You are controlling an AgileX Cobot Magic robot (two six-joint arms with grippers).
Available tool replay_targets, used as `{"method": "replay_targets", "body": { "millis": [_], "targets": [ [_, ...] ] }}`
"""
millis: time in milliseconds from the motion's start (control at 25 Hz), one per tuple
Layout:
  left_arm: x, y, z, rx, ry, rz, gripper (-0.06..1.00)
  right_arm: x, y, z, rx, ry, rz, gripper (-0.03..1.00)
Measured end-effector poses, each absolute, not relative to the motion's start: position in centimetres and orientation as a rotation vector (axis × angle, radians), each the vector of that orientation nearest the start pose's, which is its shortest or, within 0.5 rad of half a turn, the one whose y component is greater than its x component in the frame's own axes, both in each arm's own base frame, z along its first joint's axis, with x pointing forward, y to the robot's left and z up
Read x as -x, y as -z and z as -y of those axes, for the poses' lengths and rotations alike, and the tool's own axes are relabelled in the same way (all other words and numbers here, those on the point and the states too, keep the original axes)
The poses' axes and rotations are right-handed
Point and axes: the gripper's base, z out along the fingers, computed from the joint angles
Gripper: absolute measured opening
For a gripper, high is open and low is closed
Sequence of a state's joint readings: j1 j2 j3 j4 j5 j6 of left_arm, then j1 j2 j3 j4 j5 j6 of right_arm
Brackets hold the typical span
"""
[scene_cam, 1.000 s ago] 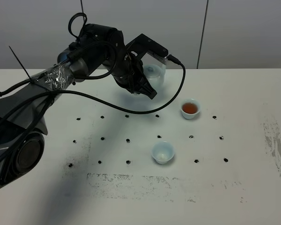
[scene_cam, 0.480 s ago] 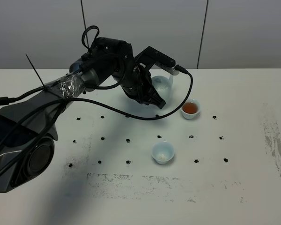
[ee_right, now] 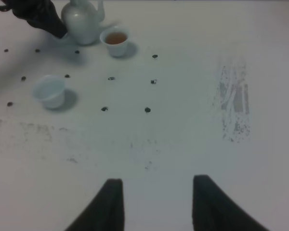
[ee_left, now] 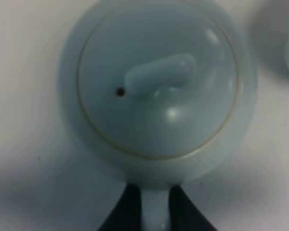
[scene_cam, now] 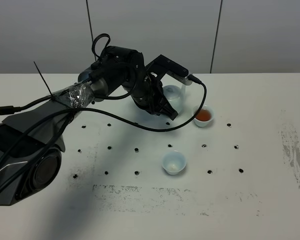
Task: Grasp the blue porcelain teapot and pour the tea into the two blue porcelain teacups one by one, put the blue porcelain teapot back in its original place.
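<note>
The blue porcelain teapot [scene_cam: 174, 95] is upright at the back middle of the table, just left of a teacup holding reddish-brown tea [scene_cam: 203, 116]. My left gripper [scene_cam: 166, 107] is shut on the teapot's handle. In the left wrist view the lid and knob [ee_left: 159, 77] show from above, with the handle [ee_left: 154, 216] between the dark fingers [ee_left: 123, 214]. The second teacup [scene_cam: 173, 162] stands empty nearer the front. My right gripper [ee_right: 159, 202] is open and empty, far from the teapot [ee_right: 82, 24], the filled teacup [ee_right: 116, 39] and the empty teacup [ee_right: 50, 90].
The white table [scene_cam: 260, 150] bears a grid of small black dots and scuffed grey patches at the front and far right. A black cable [scene_cam: 190, 110] loops from the left arm close to the filled teacup.
My left arm has moved right and toward the front with the teapot, bringing it closer to the filled teacup. The cups have not moved.
</note>
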State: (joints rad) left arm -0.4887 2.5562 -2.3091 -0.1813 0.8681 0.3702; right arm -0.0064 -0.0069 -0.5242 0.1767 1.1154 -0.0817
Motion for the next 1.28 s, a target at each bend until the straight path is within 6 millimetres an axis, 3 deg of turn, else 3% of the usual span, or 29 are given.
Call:
{"method": "replay_targets", "body": {
  "millis": [280, 400, 600, 720, 1280],
  "targets": [
    [-46.8, -21.6, 25.7, -1.062, 0.151, -2.331, 0.04, 1.2, -28.0, -1.4, 0.095, -0.157, -2.057, 0.33],
    [-44.8, -22.4, 24.6, -1.144, 0.118, -2.306, 0.04, 1.2, -28.0, -1.4, 0.095, -0.157, -2.057, 0.33],
    [-40.4, -21.6, 22.1, -1.34, 0.046, -2.229, 0.04, 1.2, -28.0, -1.4, 0.095, -0.157, -2.057, 0.33],
    [-38.8, -20.9, 21.3, -1.511, -0.005, -2.147, 0.04, 1.2, -28.0, -1.4, 0.095, -0.157, -2.057, 0.33],
    [-37.6, -19.7, 21.1, -2.183, -0.183, -1.642, 0.04, 1.2, -28.0, -1.4, 0.095, -0.157, -2.057, 0.33]
  ]
}}
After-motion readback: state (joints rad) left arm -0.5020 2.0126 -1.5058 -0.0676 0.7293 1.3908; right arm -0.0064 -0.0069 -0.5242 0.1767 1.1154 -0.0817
